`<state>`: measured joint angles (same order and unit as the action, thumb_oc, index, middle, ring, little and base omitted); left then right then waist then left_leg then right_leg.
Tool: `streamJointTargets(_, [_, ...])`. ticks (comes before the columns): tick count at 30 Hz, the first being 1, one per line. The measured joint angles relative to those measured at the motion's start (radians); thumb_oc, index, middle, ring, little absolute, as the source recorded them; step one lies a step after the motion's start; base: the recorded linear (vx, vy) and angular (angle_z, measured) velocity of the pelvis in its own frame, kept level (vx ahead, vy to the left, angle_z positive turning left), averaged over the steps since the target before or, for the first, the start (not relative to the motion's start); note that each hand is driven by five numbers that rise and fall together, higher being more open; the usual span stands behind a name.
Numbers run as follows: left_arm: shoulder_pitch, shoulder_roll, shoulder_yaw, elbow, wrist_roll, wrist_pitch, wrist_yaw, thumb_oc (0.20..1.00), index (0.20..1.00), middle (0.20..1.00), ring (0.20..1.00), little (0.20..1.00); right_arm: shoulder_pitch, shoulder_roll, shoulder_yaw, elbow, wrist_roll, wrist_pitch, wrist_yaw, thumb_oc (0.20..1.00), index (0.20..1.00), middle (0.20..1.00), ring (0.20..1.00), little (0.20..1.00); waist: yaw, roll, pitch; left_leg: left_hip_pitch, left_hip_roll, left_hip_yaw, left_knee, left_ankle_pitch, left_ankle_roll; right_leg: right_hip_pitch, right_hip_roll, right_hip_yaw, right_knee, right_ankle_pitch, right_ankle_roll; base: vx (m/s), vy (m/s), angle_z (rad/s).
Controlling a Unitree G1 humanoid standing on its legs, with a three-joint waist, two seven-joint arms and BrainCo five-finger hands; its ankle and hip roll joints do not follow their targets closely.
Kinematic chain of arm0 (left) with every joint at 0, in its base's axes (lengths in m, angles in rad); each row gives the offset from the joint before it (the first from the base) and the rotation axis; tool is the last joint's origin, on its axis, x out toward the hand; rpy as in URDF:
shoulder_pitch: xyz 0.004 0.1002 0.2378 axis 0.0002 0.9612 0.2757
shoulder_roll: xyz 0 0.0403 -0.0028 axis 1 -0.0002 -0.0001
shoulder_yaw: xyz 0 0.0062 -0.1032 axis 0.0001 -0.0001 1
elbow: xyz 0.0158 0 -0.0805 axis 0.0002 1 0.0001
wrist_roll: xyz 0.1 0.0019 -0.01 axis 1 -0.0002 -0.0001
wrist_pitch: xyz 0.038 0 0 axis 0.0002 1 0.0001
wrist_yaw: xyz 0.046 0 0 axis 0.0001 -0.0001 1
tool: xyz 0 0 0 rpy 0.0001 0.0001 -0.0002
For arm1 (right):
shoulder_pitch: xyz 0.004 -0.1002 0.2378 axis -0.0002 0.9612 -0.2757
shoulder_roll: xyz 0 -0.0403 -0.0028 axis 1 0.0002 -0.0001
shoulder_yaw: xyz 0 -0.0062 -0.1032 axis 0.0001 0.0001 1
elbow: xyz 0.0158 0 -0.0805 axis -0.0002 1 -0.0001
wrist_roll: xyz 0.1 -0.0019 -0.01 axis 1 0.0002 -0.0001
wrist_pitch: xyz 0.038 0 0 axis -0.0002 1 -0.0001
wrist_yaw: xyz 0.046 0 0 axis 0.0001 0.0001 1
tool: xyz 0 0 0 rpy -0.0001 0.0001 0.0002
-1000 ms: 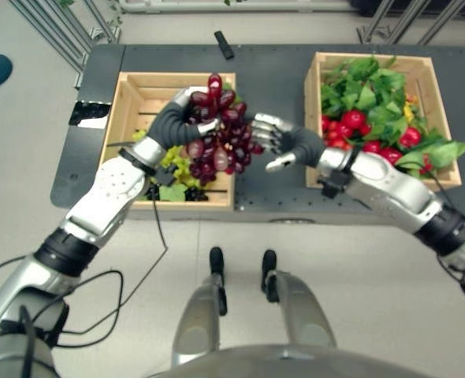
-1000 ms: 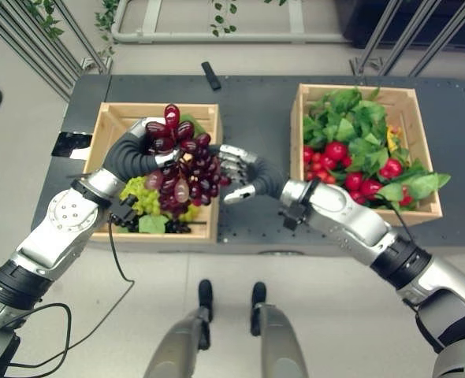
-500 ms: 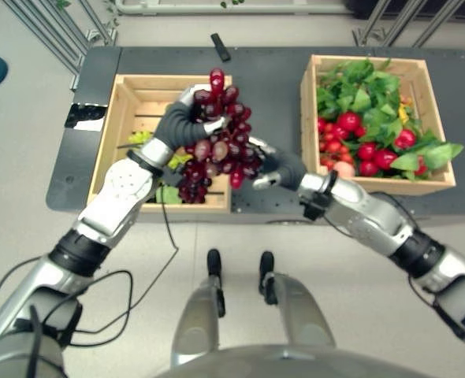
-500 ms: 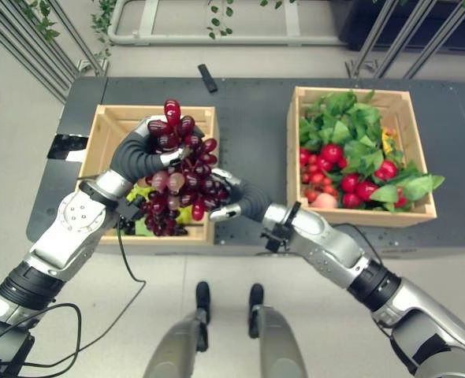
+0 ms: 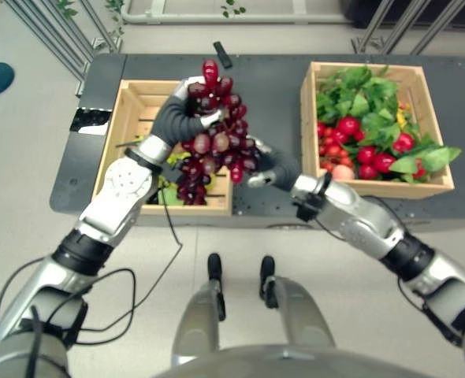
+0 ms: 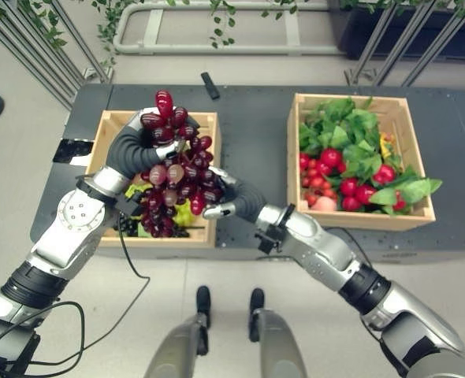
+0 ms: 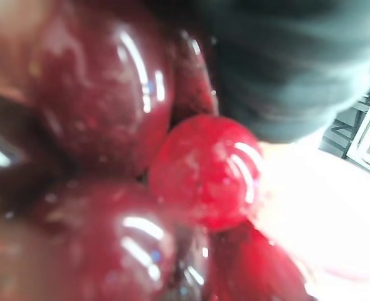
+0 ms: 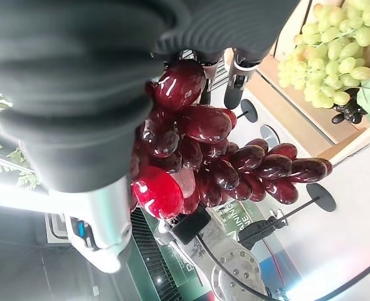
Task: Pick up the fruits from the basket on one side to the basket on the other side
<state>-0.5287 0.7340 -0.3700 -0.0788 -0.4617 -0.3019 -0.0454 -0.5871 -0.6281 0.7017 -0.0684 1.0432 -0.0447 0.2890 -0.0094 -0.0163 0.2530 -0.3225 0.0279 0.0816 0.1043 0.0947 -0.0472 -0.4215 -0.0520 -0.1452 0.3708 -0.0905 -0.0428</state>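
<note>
My left hand (image 5: pixel 176 120) is shut on the top of a big bunch of red grapes (image 5: pixel 217 142), which hangs above the right edge of the left wooden basket (image 5: pixel 132 93). Green grapes (image 6: pixel 187 213) and dark grapes (image 6: pixel 130 225) lie in that basket. My right hand (image 6: pixel 234 198) is open and cupped against the bunch's lower right side, thumb below it and fingers touching the grapes (image 8: pixel 235 169). The left wrist view is pressed close to red grapes (image 7: pixel 204 172). The right wooden basket (image 5: pixel 445 179) holds leafy greens (image 5: pixel 358 87), red fruits (image 5: pixel 347 126) and a peach (image 5: pixel 343 172).
Both baskets stand on a dark table (image 5: pixel 268 87). A small black stick-like object (image 5: pixel 223 53) lies at its back edge, and a white-and-black patch (image 5: pixel 91 120) sits at its left end. Metal frames stand on the floor behind.
My right hand has moved left from the gap between the baskets up against the hanging bunch. My left hand has raised the bunch a little.
</note>
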Motion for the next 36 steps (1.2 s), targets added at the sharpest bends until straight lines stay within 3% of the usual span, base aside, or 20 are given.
streamJointTargets(8, [0.000,-0.012,0.008,0.003,0.000,-0.001,0.025,0.200,0.200,0.200,0.200,0.200,-0.007,0.123,-0.004,0.083,0.001,-0.050,-0.038,1.000,1.000,1.000,1.000,1.000,0.001,0.008,-0.010,-0.001,0.002,-0.001,0.010,-0.006,-0.002,0.000,0.000,0.000,0.004,-0.002,-0.003,0.00,0.000,0.00])
streamJointTargets(9, [0.000,-0.014,0.008,0.003,0.000,-0.002,0.026,0.200,0.200,0.200,0.200,0.200,-0.007,0.134,-0.007,0.089,0.002,-0.056,-0.039,0.915,0.915,0.915,0.915,0.915,0.001,0.010,-0.011,-0.001,0.001,-0.001,0.011,-0.007,0.000,0.000,-0.001,0.000,0.005,-0.002,-0.003,0.00,0.000,0.00])
streamJointTargets(11, [0.000,-0.018,0.014,0.003,-0.001,-0.008,0.032,0.200,0.200,0.200,0.200,0.200,-0.007,0.152,-0.010,0.090,0.012,-0.069,-0.043,0.617,0.617,0.617,0.617,0.617,0.001,0.014,-0.014,-0.002,0.001,-0.001,0.013,-0.008,0.002,-0.001,-0.002,0.000,0.007,-0.002,-0.003,0.00,0.000,0.00])
streamJointTargets(13, [-0.003,-0.023,0.029,0.004,-0.001,-0.018,0.039,0.200,0.200,0.200,0.200,0.200,-0.007,0.182,-0.026,0.092,0.012,-0.082,-0.053,0.200,0.200,0.200,0.200,0.200,0.000,0.020,-0.017,-0.002,0.001,-0.001,0.013,-0.008,0.002,-0.002,-0.002,0.000,0.008,-0.003,-0.004,0.00,0.000,0.00])
streamJointTargets(17, [-0.004,-0.043,0.028,0.009,-0.001,-0.028,0.039,0.200,0.200,0.200,0.200,0.200,-0.005,0.220,-0.027,0.133,0.029,-0.103,-0.060,0.200,0.200,0.200,0.200,0.200,0.003,0.051,-0.033,-0.002,-0.002,-0.002,0.009,-0.002,0.001,-0.002,-0.005,-0.002,0.012,-0.004,-0.004,0.00,0.003,0.01])
streamJointTargets(23, [-0.004,-0.077,0.013,0.022,-0.001,-0.030,0.039,0.200,0.200,0.200,0.200,0.200,0.021,0.233,-0.026,0.156,0.073,-0.127,-0.061,0.200,0.200,0.200,0.200,0.200,0.002,0.132,-0.055,0.018,-0.018,-0.001,-0.010,0.004,0.009,0.002,-0.024,-0.003,0.030,-0.018,0.004,0.01,0.005,0.02])
streamJointTargets(25, [-0.003,-0.088,0.002,0.024,0.000,-0.030,0.039,0.200,0.200,0.200,0.200,0.200,0.037,0.233,-0.027,0.156,0.084,-0.133,-0.061,0.200,0.200,0.200,0.200,0.200,0.003,0.146,-0.062,0.029,-0.020,-0.001,-0.019,0.006,0.011,0.006,-0.025,-0.002,0.034,-0.021,0.004,0.00,0.000,0.00])
streamJointTargets(36, [-0.001,-0.109,-0.009,0.028,0.000,-0.028,0.039,0.200,0.200,0.200,0.200,0.200,0.059,0.233,-0.027,0.156,0.127,-0.146,-0.060,0.200,0.200,0.200,0.200,0.200,-0.003,0.163,-0.069,0.052,-0.014,0.001,-0.023,-0.001,0.011,0.017,-0.020,-0.002,0.052,-0.040,-0.008,0.00,-0.003,0.00])
